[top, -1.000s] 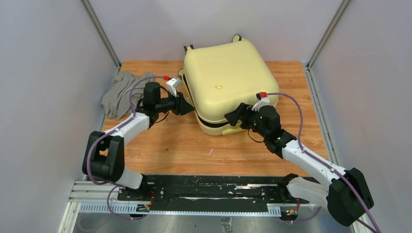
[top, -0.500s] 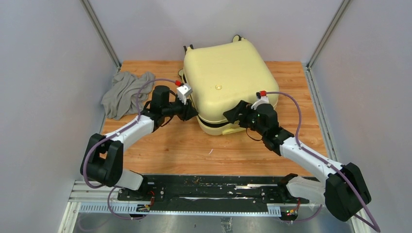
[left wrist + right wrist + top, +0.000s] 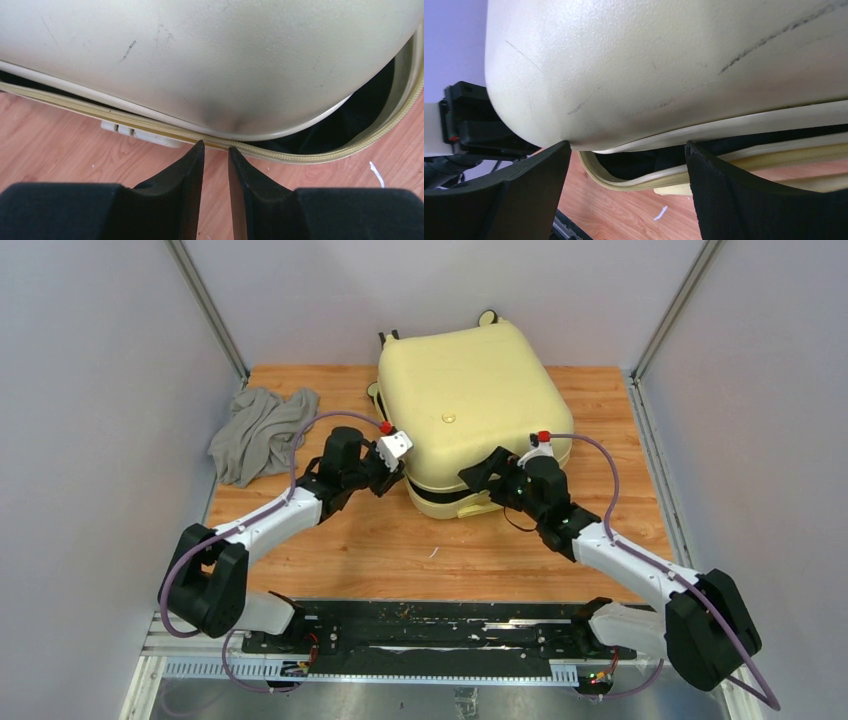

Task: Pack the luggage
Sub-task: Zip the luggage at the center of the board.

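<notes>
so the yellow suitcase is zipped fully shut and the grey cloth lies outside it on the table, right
Not shut: the left wrist view shows the suitcase ajar, with black lining showing in the gap above the unzipped edge. The grey cloth does lie outside it on the table.

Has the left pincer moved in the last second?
Yes. The left pincer turned and dipped a little at the suitcase's near-left corner.

Bright, even light — soft shadows beneath the luggage
</notes>
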Motion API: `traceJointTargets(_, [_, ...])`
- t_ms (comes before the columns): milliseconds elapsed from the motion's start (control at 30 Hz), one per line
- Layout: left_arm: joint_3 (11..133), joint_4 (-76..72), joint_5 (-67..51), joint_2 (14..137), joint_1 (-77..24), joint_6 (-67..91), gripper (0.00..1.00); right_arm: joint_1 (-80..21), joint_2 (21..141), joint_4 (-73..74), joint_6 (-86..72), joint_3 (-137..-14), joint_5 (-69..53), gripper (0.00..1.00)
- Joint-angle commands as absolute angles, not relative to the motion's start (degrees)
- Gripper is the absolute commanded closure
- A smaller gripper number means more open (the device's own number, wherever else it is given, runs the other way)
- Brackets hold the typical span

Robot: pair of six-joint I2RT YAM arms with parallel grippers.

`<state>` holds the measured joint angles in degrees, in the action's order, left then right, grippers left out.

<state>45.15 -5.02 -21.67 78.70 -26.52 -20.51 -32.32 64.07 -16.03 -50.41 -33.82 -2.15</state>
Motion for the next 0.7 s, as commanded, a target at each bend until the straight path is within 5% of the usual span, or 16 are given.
traceJointTargets(0, [44.28,-7.69,-18.12,79.35,-27.42,-17.88,0.69,-33.48,67.69,-29.01,-56.06,-29.55,-1.67,0.12])
traceJointTargets(433, [47.36,-13.75,-24.93,80.67,-27.08,5.51,0.68,-33.11,62.69,-45.69,-50.26,-27.47,-2.11,0.14])
traceJointTargets(667, [52.2,-14.89,-26.73,83.09,-26.89,7.57,0.67,-35.73,64.08,-38.51,-45.71,-30.75,-6.75,0.22])
